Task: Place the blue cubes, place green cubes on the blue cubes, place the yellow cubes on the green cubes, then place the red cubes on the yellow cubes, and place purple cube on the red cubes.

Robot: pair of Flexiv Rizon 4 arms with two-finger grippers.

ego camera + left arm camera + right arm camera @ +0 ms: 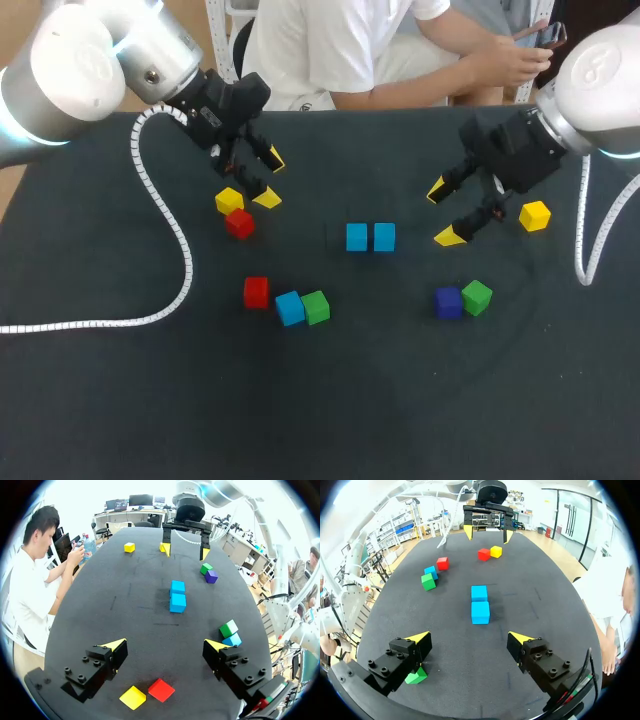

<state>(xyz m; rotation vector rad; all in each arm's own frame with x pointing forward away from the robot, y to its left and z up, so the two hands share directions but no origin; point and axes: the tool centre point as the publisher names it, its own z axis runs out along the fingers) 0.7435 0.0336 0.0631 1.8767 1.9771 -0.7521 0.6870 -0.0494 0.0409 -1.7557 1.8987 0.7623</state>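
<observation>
Blue cubes (pixel 357 237), two of them, sit slightly apart side by side in the middle of the table (pixel 400 410), and neither gripper has hold of them. The left gripper (pixel 270 178) hangs with its fingers spread wide, nothing between them. From its wrist the pair lies well ahead, while a yellow cube (pixel 133 697) and a red cube (pixel 161 690) sit touching each other right beneath it. The right gripper (pixel 444 212) is just as wide apart and empty, near the pair. From its wrist they line up straight ahead, one behind the other. A green cube (pixel 415 676) peeks out under one of its fingers, touching a purple cube (pixel 448 302). A second yellow cube (pixel 534 215) lies just beside that gripper. Further forward, a third blue cube (pixel 290 308) touches a second green cube (pixel 316 307), with a second red cube (pixel 256 292) just beside.
</observation>
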